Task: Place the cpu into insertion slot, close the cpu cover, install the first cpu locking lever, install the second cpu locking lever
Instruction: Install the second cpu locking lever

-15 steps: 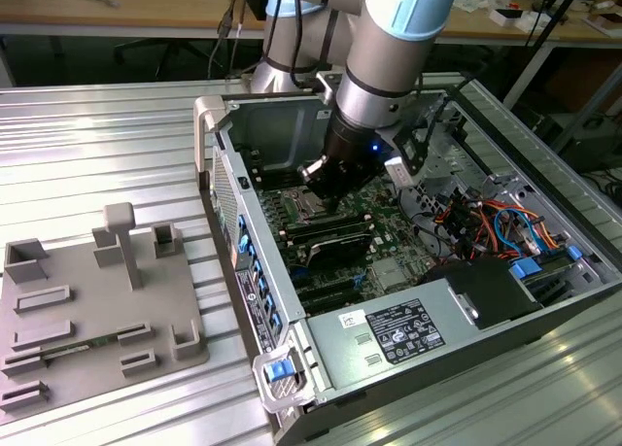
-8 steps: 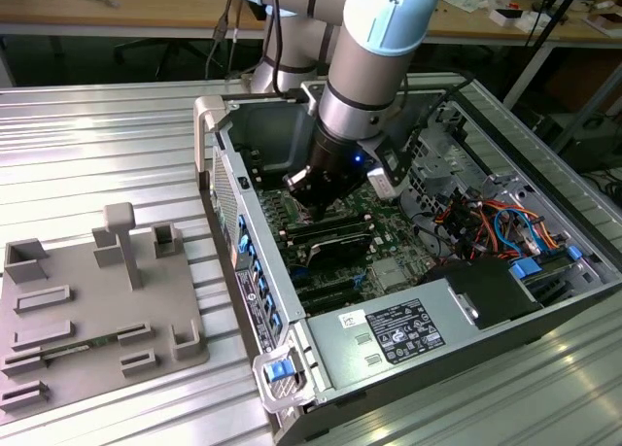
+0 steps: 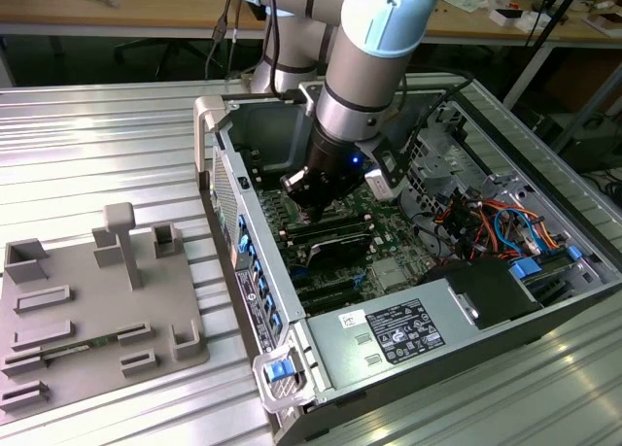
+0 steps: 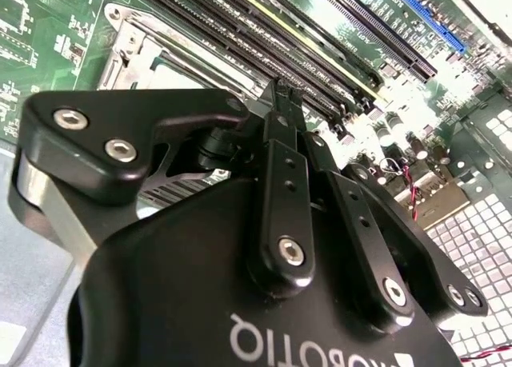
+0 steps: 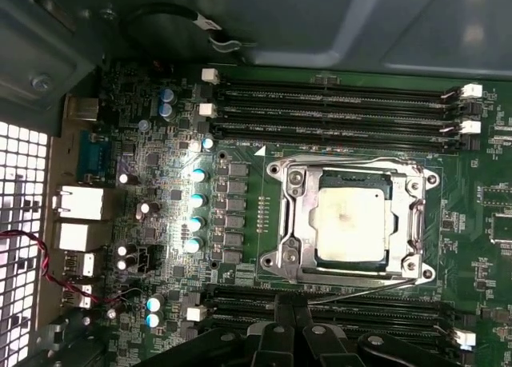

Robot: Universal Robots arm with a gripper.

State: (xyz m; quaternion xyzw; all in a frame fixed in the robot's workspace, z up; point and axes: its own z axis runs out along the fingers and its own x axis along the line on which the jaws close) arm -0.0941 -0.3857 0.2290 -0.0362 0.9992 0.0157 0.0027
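In the first wrist view the cpu [image 5: 352, 219] lies silvery-grey and flat in the insertion slot [image 5: 352, 177] on the green board. The silvery cpu cover [image 5: 298, 215] is folded down around it, and the chip's top shows through the square cut-out. A thin wire locking lever [image 5: 360, 291] runs along the socket edge nearest my fingertips. My gripper [image 5: 292, 307] hovers just beside that edge, fingers [image 4: 276, 103] drawn together and shut with nothing visibly between them. In the exterior view my gripper [image 3: 309, 201] reaches down into the open computer case.
Long black memory slots [image 5: 336, 95] flank the socket on both sides. The case wall [image 3: 225, 164], a bundle of cables [image 3: 486, 223] and the power supply [image 3: 398, 329] surround the board. A grey fixture plate [image 3: 87, 300] lies on the ribbed metal table at the exterior view's left.
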